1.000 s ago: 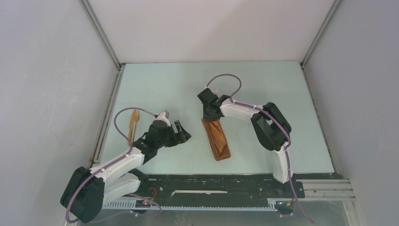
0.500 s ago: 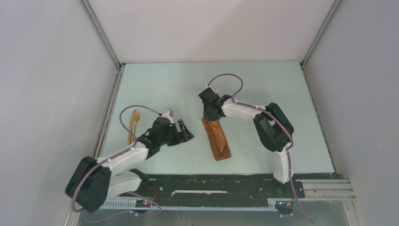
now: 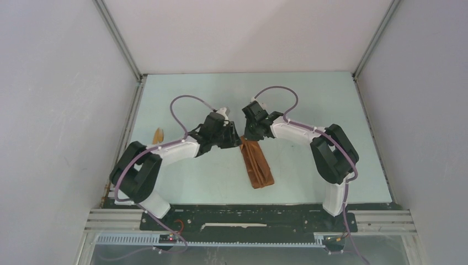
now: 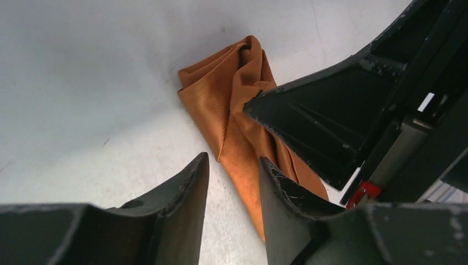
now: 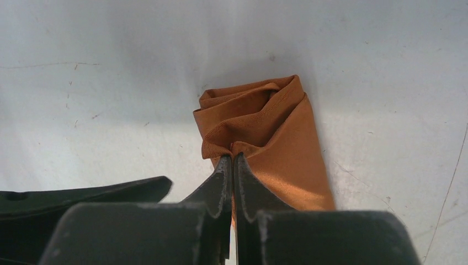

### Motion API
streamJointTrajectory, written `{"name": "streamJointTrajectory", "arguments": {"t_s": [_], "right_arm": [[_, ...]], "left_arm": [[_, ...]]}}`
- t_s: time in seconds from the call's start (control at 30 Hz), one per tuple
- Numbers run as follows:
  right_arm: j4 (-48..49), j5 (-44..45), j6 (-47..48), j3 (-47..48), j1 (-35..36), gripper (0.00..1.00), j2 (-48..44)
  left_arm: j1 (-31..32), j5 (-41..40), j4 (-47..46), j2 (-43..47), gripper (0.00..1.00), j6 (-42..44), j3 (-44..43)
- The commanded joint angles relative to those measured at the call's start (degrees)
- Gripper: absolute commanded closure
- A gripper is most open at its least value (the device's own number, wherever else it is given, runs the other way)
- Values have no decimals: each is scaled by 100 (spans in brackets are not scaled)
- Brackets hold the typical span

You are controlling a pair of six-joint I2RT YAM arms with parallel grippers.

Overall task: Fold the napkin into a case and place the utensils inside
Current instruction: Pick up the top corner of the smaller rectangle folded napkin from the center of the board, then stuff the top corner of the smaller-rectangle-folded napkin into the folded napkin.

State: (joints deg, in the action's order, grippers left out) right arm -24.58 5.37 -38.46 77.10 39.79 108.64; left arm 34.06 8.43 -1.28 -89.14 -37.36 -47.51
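The rust-orange napkin (image 3: pixel 257 164) lies folded as a narrow oblong case in the middle of the table. My right gripper (image 3: pixel 251 134) is at its far end, shut on a raised fold of the cloth (image 5: pixel 259 127), its closed tips (image 5: pixel 232 158) pinching the edge. My left gripper (image 3: pixel 232 138) is open just left of that far end, apart from the cloth. In the left wrist view its gripper (image 4: pixel 233 160) frames the napkin's left edge (image 4: pixel 232 105). Two light-brown wooden utensils lie at the far left, partly hidden by the left arm.
The metal frame rail (image 3: pixel 124 138) runs along the table's left edge close to the utensils. The right gripper's black body (image 4: pixel 342 110) fills the upper right of the left wrist view. A left finger (image 5: pixel 110 193) shows low left in the right wrist view.
My left arm has swung from the near left up and right to the napkin's far end, beside the right gripper. The right gripper has shifted slightly right, still pinching the cloth.
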Motion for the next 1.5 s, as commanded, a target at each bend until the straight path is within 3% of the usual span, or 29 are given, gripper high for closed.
{"name": "streamJointTrajectory", "arguments": {"t_s": [0.0, 0.23, 0.47, 0.63, 0.83, 0.97, 1.2, 1.3, 1.47], "right_arm": [[139, 34, -328, -74, -72, 100, -308], [200, 17, -426, -197, -113, 100, -419], [278, -23, -458, -284, -129, 100, -460], [297, -60, -476, -304, -140, 100, -476], [307, -93, -478, -303, -145, 100, -484], [358, -177, -495, -353, -162, 100, -497], [434, -267, -538, -437, -221, 100, -547], [483, -305, -560, -511, -255, 100, -585], [540, -390, -568, -596, -317, 100, -620]], "left_arm": [[364, -451, 331, -386, 56, 444, -434], [846, -1756, 906, -792, 60, 964, -1062], [1190, -2570, 1336, -1218, 63, 1303, -1572], [1258, -2565, 1323, -1392, 64, 1369, -1723], [1257, -2489, 800, -1393, 57, 1346, -1497], [1259, -2596, 106, -1254, 61, 1227, -1085], [1254, -2744, -998, -815, 58, 1232, -406], [1258, -2885, -1192, -762, 63, 1123, -294], [1255, -2793, -2164, -601, 53, 1170, 198]]}}
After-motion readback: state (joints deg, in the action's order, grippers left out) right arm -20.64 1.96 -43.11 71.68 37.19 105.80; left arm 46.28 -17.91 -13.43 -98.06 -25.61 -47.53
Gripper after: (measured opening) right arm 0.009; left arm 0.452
